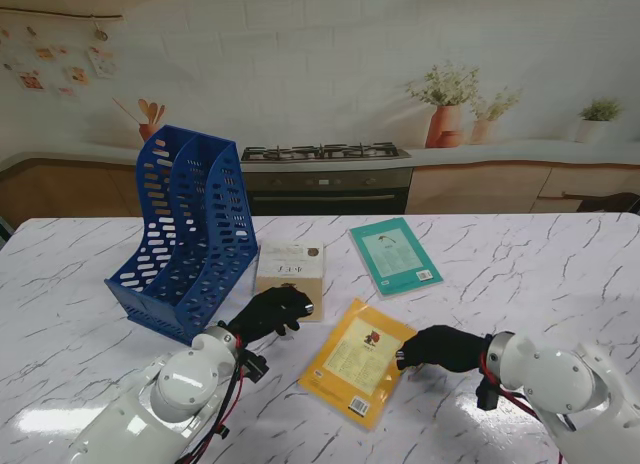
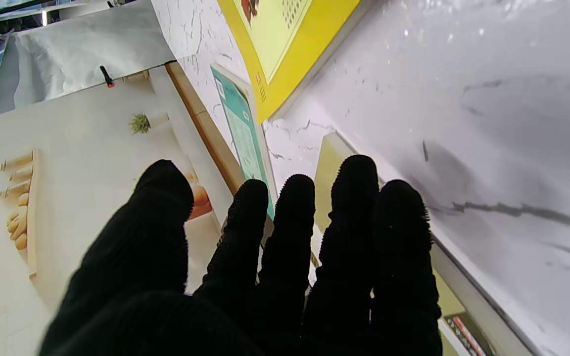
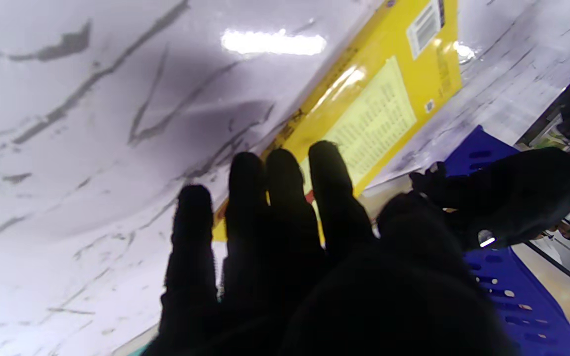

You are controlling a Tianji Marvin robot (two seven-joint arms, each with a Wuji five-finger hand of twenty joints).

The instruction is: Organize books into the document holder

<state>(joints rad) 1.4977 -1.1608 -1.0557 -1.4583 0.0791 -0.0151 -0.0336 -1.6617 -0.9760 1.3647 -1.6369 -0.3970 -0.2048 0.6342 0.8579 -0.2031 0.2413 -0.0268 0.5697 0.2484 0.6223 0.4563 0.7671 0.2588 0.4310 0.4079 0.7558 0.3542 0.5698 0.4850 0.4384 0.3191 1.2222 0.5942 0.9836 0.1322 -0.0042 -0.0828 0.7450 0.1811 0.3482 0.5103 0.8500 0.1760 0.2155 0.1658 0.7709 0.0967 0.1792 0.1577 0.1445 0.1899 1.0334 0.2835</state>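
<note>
- Blue plastic document holder (image 1: 185, 229) sits empty, far left of the marble table (image 1: 520, 274), tilted back with its slots open. None of the three books filed yet.
- Beige book (image 1: 291, 276) lies flat just beside the holder, teal book (image 1: 395, 255) farther out in the middle, yellow book (image 1: 358, 360) nearest, between the two hands.
- Biggest risk, probably: books lying flat on slick marble, so a push from gloved fingertips could just slide one off instead of lifting an edge. Yellow one could skate into the beige one.
- Also risky: holder looks light and leaning, so a book jammed in at an angle might shove or tip it.
- Left hand (image 1: 268, 312) hovers over the near edge of the beige book, fingers (image 2: 295, 207) straight and close together, gripping nothing; actual contact hard to tell.
- Right hand (image 1: 440, 348) at the right edge of the yellow book, fingers (image 3: 285, 183) extended side by side, nothing held, looks touching or nearly so.
</note>
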